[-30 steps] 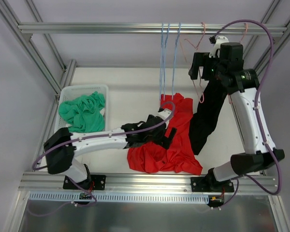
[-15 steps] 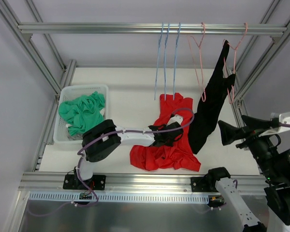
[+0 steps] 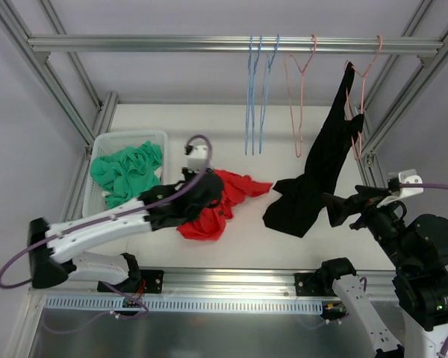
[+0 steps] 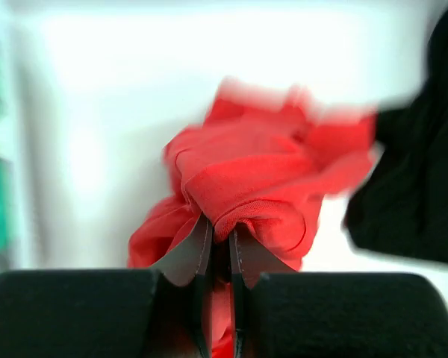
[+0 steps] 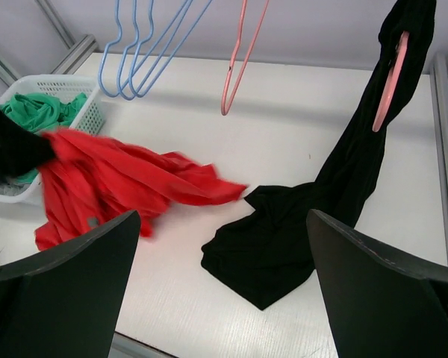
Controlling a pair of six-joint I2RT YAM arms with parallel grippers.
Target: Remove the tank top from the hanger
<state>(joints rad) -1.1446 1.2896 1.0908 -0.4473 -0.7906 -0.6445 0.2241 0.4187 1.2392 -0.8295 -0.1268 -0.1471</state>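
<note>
red garment [image 3: 209, 212] now leftward, pinched in left fingers [image 4: 188, 255]; right fingers [image 5: 403, 298] wide apart near black tank top [image 3: 321, 171]

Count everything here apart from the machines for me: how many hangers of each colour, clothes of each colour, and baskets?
Blue hangers: 3
Pink hangers: 2
Red garment: 1
Green garment: 1
Black garment: 1
Basket: 1
Total: 9

The black tank top [image 3: 306, 201] is soft matt cloth, the red garment [image 3: 235, 190] the same — both creased. The basket [image 3: 131, 135] at far left is white plastic lattice; the rail [image 3: 149, 45] brushed metal; the table [image 3: 194, 123] smooth, matt white.
</note>
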